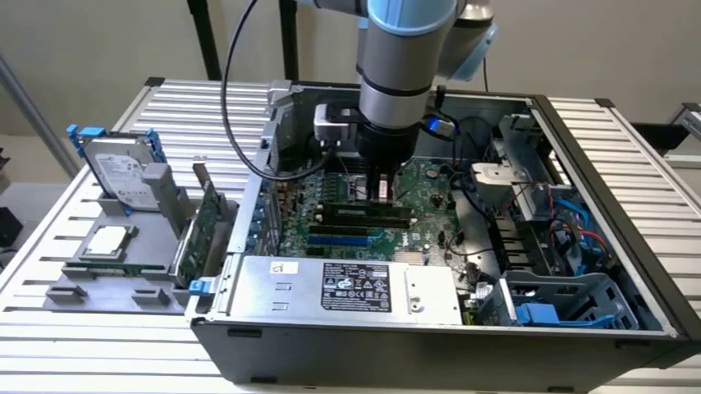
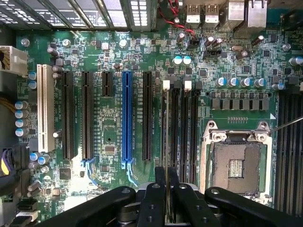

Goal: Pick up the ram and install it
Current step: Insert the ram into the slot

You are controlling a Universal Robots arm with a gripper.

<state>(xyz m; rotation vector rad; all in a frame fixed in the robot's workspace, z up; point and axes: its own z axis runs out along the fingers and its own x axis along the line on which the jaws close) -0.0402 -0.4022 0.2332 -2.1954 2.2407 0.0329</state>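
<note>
My gripper (image 1: 382,195) reaches down inside the open computer case (image 1: 613,271), close over the green motherboard (image 1: 422,193). In the wrist view its two black fingers (image 2: 160,177) are shut on the ram (image 2: 166,132). The ram is seen edge-on as a thin pale line. It runs along the black memory slot with the white latch (image 2: 166,85), beside three more memory slots (image 2: 188,123). I cannot tell whether the stick is seated in the slot or just above it.
The empty CPU socket (image 2: 235,168) lies beside the memory slots, and a blue slot (image 2: 127,118) and a white slot (image 2: 45,109) sit on the other side. The power supply (image 1: 350,287) fills the case front. Outside stand a green expansion card (image 1: 197,230) and a hard drive (image 1: 121,176).
</note>
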